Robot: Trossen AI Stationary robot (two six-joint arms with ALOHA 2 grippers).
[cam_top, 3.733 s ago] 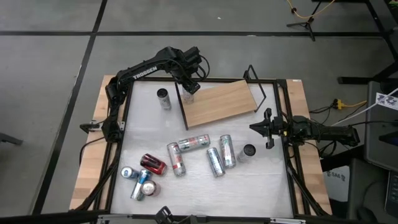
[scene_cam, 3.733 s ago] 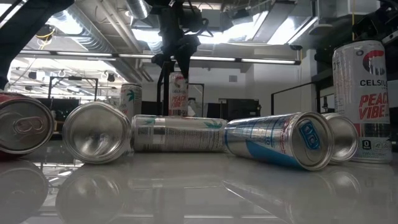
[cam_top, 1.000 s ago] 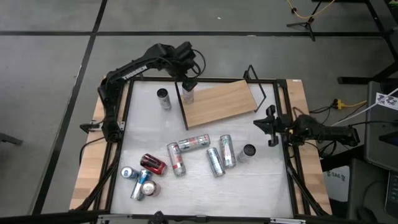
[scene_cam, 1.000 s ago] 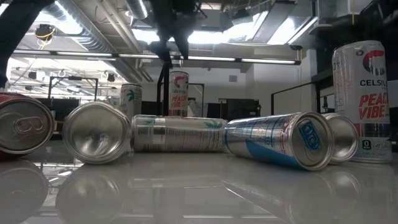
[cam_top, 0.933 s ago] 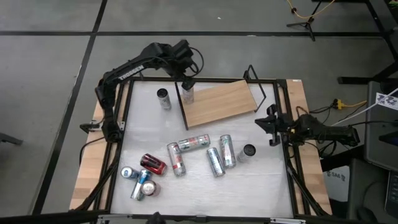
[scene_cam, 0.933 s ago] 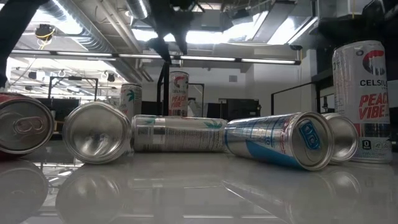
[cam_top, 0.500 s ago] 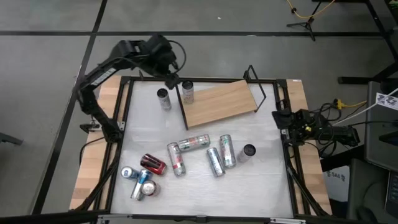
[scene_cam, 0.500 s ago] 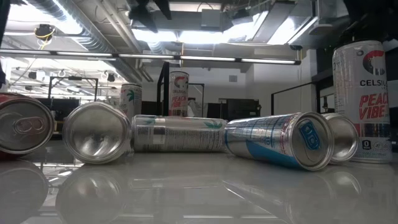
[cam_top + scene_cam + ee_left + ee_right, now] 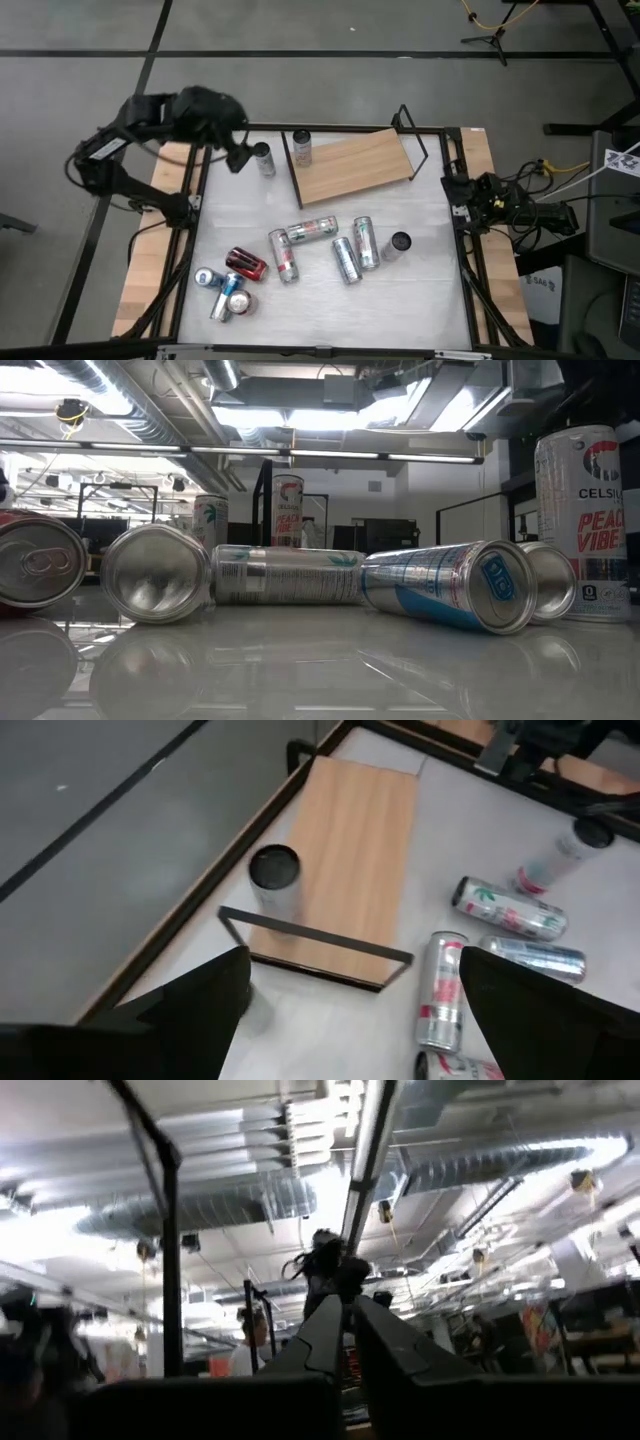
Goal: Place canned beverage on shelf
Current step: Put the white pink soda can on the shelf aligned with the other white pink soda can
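The shelf (image 9: 355, 165), a light-brown board with a black wire frame, lies at the table's far side. A white can (image 9: 301, 147) stands upright on its bottom on the board's left end; it also shows in the left wrist view (image 9: 273, 880) and the low view (image 9: 287, 510). My left gripper (image 9: 238, 152) is open and empty, left of the shelf and clear of the can; its fingers (image 9: 190, 1010) stand wide apart. My right gripper (image 9: 455, 196) is at the table's right edge, shut and empty, pointing up at the ceiling (image 9: 347, 1305).
Another can (image 9: 263, 158) stands on the table just left of the shelf, close to my left gripper. Several cans (image 9: 320, 245) lie on their sides mid-table, a cluster (image 9: 228, 285) lies near left, and one can (image 9: 400, 243) stands upright at the right.
My left gripper has drawn away from the can on the shelf, going toward the table's left edge; the can stays upright on the board's left end. My right arm has pulled back toward the table's right edge and tipped its gripper upward.
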